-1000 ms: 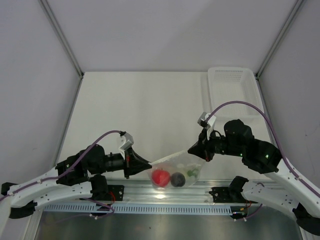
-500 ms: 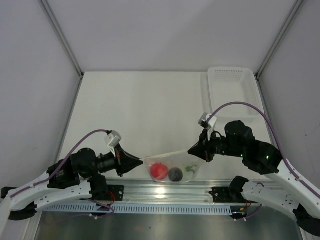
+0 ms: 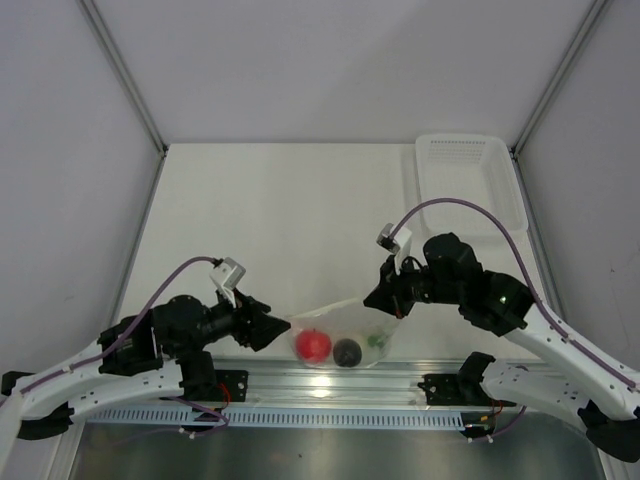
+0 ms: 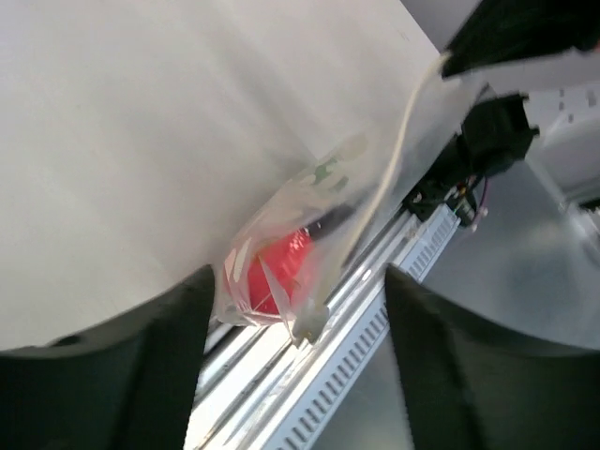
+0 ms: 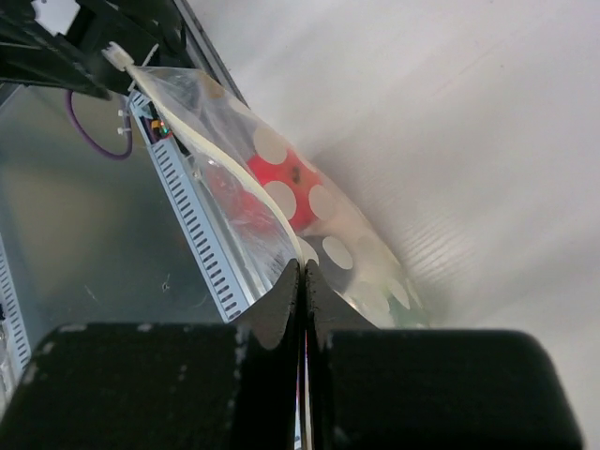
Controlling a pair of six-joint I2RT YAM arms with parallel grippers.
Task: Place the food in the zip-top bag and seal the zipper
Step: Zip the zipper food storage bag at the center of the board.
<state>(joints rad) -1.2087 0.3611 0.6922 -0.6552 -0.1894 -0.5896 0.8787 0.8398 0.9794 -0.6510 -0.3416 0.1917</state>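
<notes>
The clear zip-top bag [image 3: 350, 322] hangs at the table's near edge. Inside it are the red tomato [image 3: 313, 345], the dark ball [image 3: 347, 352] and the green-leaved radish [image 3: 377, 340]. My right gripper [image 3: 376, 298] is shut on the bag's top edge at its right end; in the right wrist view its jaws [image 5: 302, 267] pinch the zipper strip [image 5: 216, 150], with the tomato [image 5: 281, 173] behind the plastic. My left gripper [image 3: 272, 322] stands open just left of the bag. In the left wrist view the bag's corner [image 4: 309, 319] and the tomato [image 4: 277, 272] lie between its spread fingers [image 4: 103, 366], touching neither.
A white ribbed basket [image 3: 465, 175] stands at the back right of the table. A metal rail with slotted strip [image 3: 330, 390] runs along the near edge under the bag. Grey walls enclose the table on three sides.
My left gripper has opened and let go of the bag's left corner, staying just beside it. The right arm has shifted left and slightly away, still holding the bag's edge.
</notes>
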